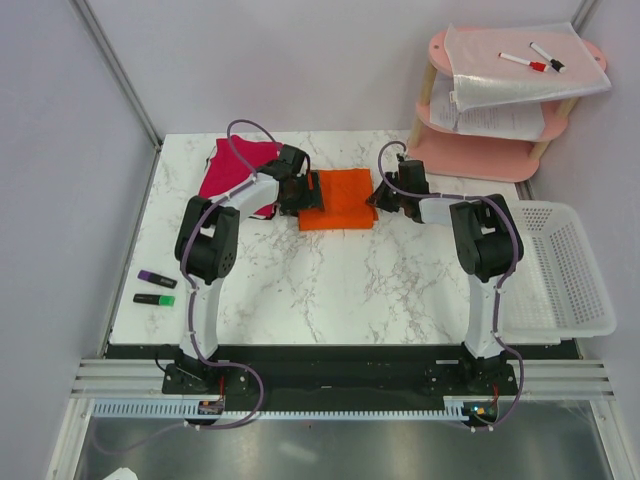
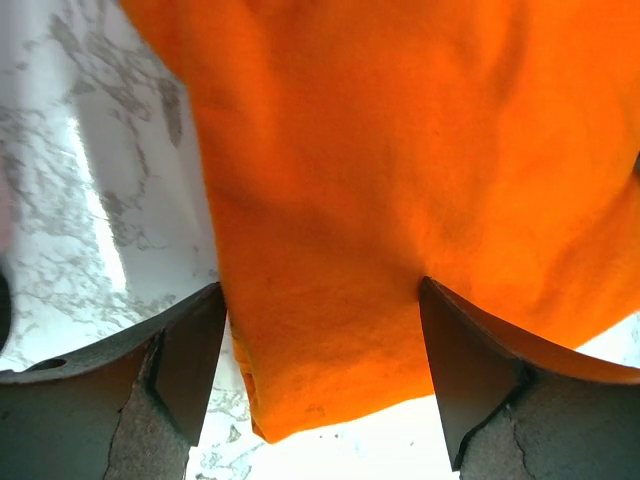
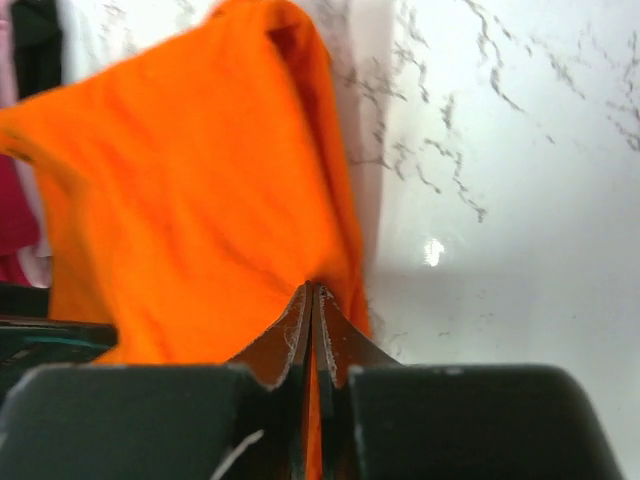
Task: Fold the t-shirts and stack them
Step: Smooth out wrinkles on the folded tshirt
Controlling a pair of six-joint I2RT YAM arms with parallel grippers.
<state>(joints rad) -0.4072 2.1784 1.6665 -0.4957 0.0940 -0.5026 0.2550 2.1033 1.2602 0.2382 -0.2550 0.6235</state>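
A folded orange t-shirt [image 1: 339, 199] lies at the back middle of the marble table. A folded magenta t-shirt [image 1: 232, 168] lies to its left. My left gripper [image 1: 303, 193] is at the orange shirt's left edge, jaws open, with the cloth [image 2: 380, 200] lying between the fingers [image 2: 185, 360]. My right gripper [image 1: 381, 196] is at the shirt's right edge, shut, its bare fingertips against the orange cloth [image 3: 190, 220].
A white plastic basket [image 1: 560, 270] stands off the table's right edge. A pink tiered shelf [image 1: 500, 100] with papers and markers stands at the back right. Two highlighters [image 1: 155, 288] lie at the table's left front. The table [image 1: 330, 290] is white marble.
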